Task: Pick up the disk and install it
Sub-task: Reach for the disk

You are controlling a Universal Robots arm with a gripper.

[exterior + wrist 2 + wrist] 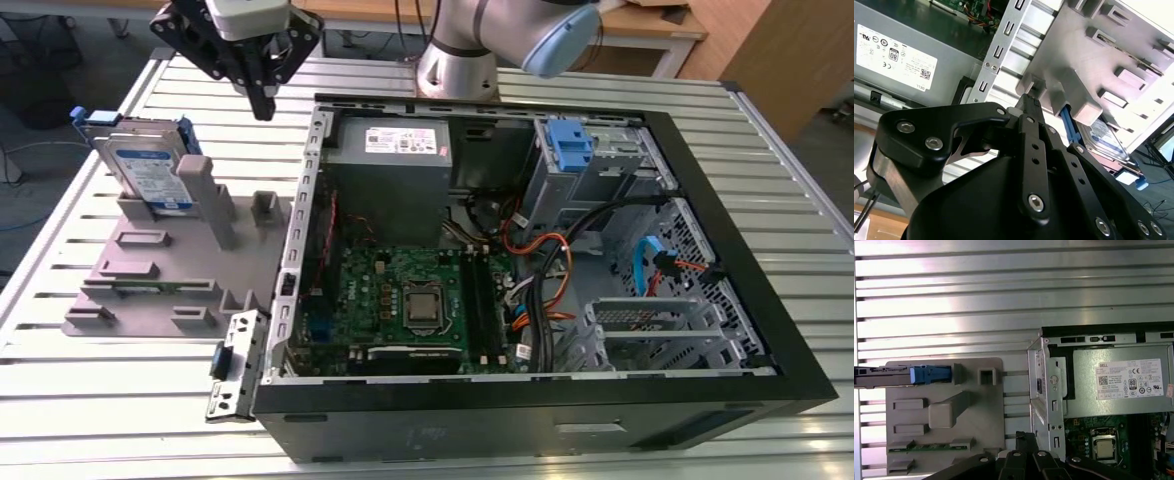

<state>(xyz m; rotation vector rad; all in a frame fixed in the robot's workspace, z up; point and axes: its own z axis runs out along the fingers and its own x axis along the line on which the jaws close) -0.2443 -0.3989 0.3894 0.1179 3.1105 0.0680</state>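
The disk [144,168], a silver drive with a blue-and-white label in a blue bracket, stands on edge in the grey holder plate [160,270] at the exterior view's left. My gripper [263,103] hangs above the table between the holder and the open computer case [534,250], to the right of the disk and apart from it. Its fingers are shut with nothing between them. In the first wrist view the disk [884,376] is edge-on and the gripper [1026,437] sits near the case corner. The second wrist view has the gripper [1030,101] and the disk [1106,136] behind a holder post.
The case holds a grey power supply [394,145], a motherboard [400,300], cables and a metal bay with a blue latch [570,148]. A loose bracket [230,365] leans on the case's front left corner. The slatted metal table [120,420] lies around it.
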